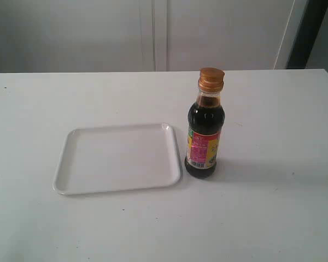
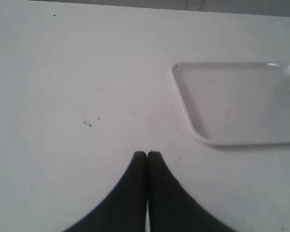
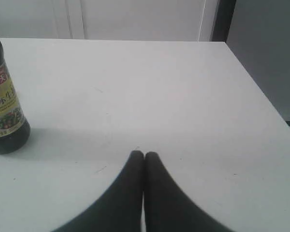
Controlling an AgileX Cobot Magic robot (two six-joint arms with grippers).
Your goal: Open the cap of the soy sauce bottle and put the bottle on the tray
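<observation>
I am holding both my left jaws and right jaws pressed together, empty, over the counter (image 1: 273, 207). Soy sauce bottle (image 1: 204, 136) is standing upright just beside the tray (image 1: 117, 188), cap (image 1: 211, 78) sitting closed.

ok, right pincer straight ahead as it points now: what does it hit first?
Probably nothing. The shut right pincer points over bare white table toward the far edge; the dark soy sauce bottle with the yellow label stands well off to one side. Depth is uncertain.
</observation>
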